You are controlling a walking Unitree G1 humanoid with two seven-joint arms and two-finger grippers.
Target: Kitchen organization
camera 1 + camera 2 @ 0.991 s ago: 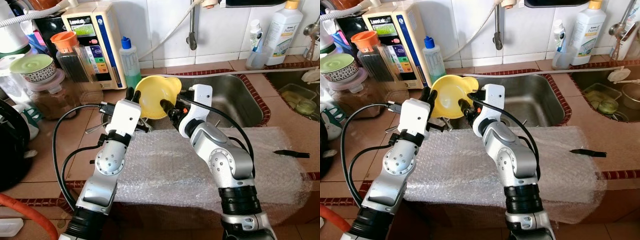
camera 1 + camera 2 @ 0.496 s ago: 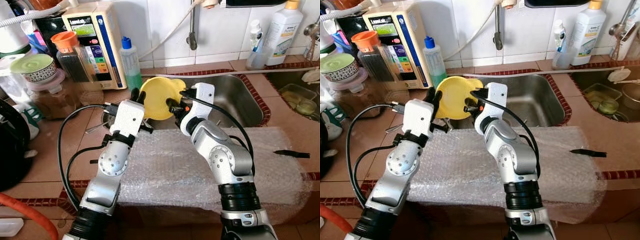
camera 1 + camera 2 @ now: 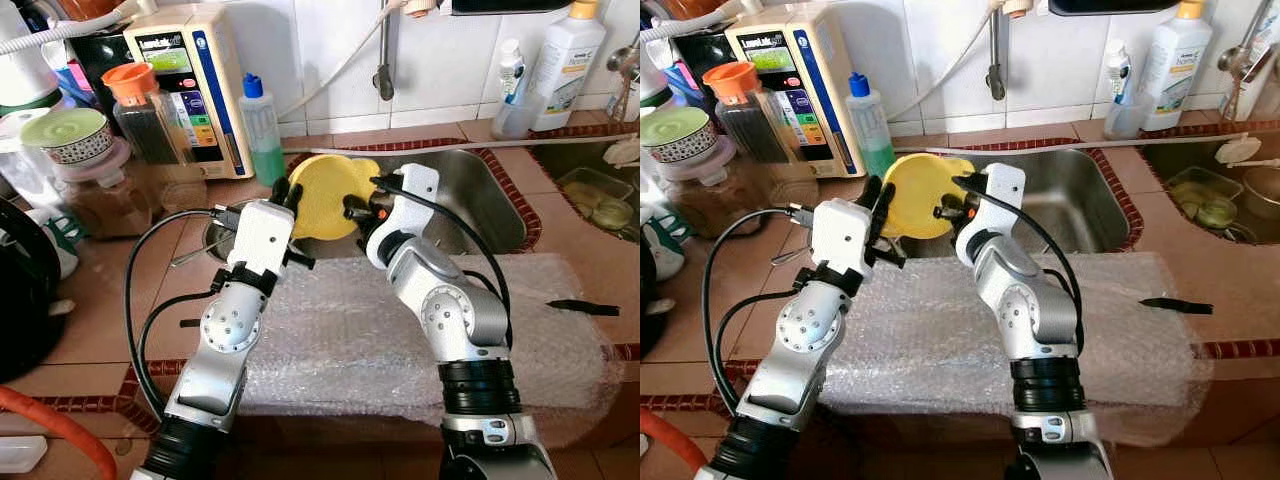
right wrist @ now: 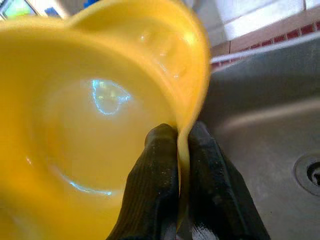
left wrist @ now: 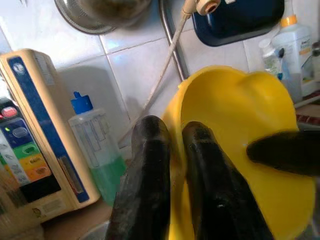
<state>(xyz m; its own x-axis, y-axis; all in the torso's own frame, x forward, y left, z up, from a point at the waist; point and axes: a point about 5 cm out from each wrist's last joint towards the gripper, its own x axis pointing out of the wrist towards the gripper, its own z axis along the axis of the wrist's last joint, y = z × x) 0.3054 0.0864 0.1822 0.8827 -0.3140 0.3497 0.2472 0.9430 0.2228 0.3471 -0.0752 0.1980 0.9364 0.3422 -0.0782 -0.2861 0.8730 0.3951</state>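
Counter (image 3: 100, 300) of terracotta tile runs in front of you, with one steel sink and, at the far right, a second sink set into it and one sheet of bubble wrap (image 3: 400, 330) draped over the near edge. Above the first sink's left rim you hold one yellow bowl (image 3: 325, 195), plain glossy plastic, with a pinched pouring lip at its rim. It is tipped on edge, so from the head you see into its shiny hollow, as you do in the right wrist view.

Both tools grip it. Your left tool (image 3: 285, 192) is clamped on the bowl's left rim, its two black fingers (image 5: 150, 165) close together with the yellow wall pinched between them. Your right tool (image 3: 357, 208) is clamped on the right rim, one finger (image 4: 160, 165) inside and one outside the thin wall.

Compared with a second ago, the bowl is turned much the same way: its open mouth still faces you. But it sits a little farther to the right, and both arms have moved that way with it.

Along the back wall you have one cream water machine (image 3: 190, 85), one jar with an orange cap (image 3: 140, 110), one bottle of green liquid with a blue cap (image 3: 260, 125) and one white bottle (image 3: 565, 65) at the far right. One small black object (image 3: 582, 307) lies on the bubble wrap by its right end.
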